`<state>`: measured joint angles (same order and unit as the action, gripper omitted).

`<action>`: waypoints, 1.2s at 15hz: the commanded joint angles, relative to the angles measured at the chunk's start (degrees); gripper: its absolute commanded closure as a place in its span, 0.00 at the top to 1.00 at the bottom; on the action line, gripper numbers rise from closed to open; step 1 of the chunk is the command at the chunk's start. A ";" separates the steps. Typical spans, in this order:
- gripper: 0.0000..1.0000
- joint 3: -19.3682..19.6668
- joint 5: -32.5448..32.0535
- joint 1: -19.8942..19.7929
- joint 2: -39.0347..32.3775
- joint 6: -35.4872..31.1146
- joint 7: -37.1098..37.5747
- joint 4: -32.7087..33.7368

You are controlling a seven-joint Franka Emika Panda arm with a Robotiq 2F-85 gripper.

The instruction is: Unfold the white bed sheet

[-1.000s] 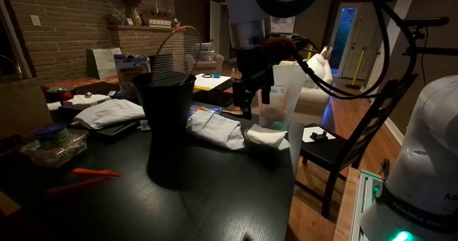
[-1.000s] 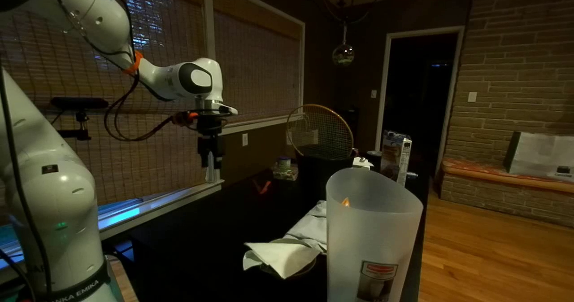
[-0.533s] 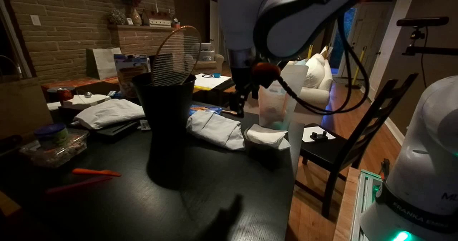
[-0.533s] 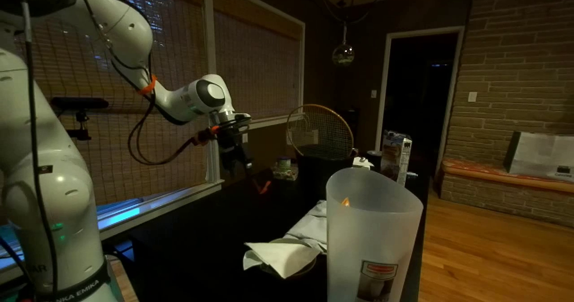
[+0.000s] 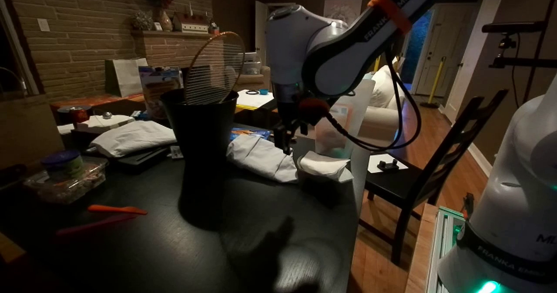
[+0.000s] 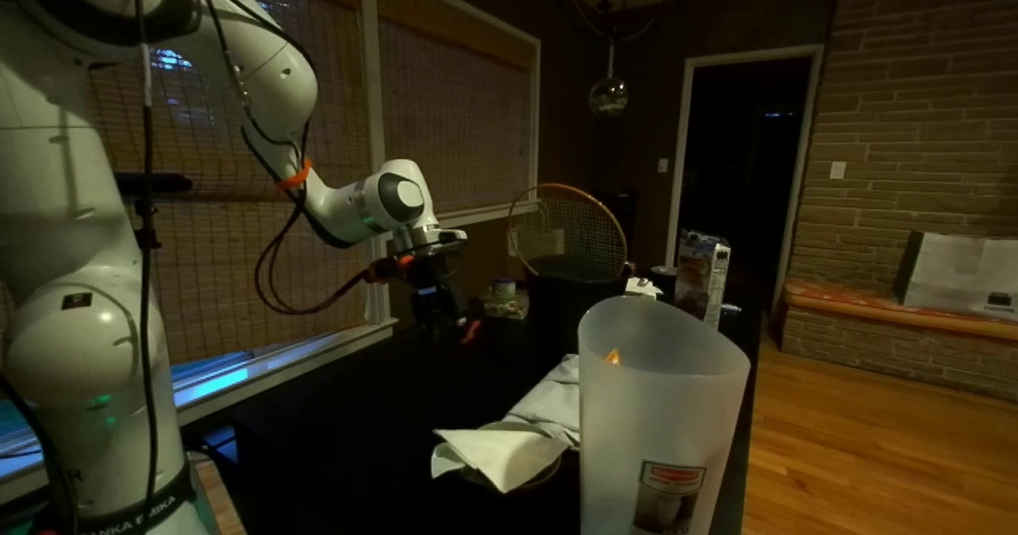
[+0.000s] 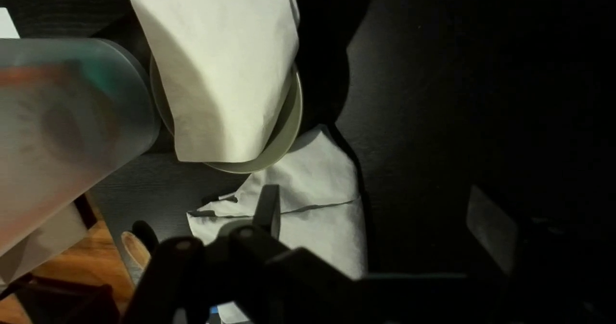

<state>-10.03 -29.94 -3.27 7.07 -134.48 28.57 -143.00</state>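
- My tool (image 7: pixel 378 213) is released, its fingers spread wide in the wrist view; both exterior views show it hanging in the air above the worktop (image 5: pixel 187 258).
- The white sheet (image 7: pixel 317 227) lies folded on the worktop; from the wrist I see its creases, with one of my fingers crossing in front of it.
- Just beside it sits a bowl (image 7: pixel 288 126) with a pale cloth (image 7: pixel 231 69) laid across; the wrist view gives me its rounded rim most clearly.
- Near the bowl, a translucent bin (image 6: pixel 644 424) hides part of the sheet in an exterior view; from the wrist, orange and green tints show through its wall.
- By the sheet's other end stands a black bin (image 5: pixel 200 127) with a racket (image 5: pixel 215 69) sticking up, in both exterior views but outside the wrist view.
- Past that, an exterior view shows me a second white cloth (image 5: pixel 135 138).
- Farthest, a sofa (image 5: pixel 377 119) appears in an exterior view, woven blinds (image 6: pixel 469 114) in an exterior view.
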 commanded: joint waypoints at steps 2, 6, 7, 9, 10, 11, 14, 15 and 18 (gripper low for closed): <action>1.00 1.87 -3.25 0.44 0.46 -7.27 5.60 -1.83; 1.00 6.56 -3.33 -2.40 -7.13 -22.00 7.31 0.28; 1.00 7.75 -5.42 -3.02 -10.33 -23.39 8.08 2.15; 1.00 8.97 -8.77 -4.37 -16.09 -26.08 9.11 4.95; 1.00 9.90 -11.10 -4.46 -18.74 -26.74 10.28 6.75; 1.00 11.55 -15.87 -3.99 -21.41 -26.64 13.92 8.85; 1.00 13.64 -18.42 -2.09 -28.96 -24.74 18.29 15.55; 1.00 12.64 -16.29 -3.61 -23.92 -25.67 14.94 10.27; 1.00 13.01 -16.39 -2.95 -28.82 -25.59 16.09 14.47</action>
<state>2.98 -46.33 -6.21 -21.77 -160.07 44.68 -128.49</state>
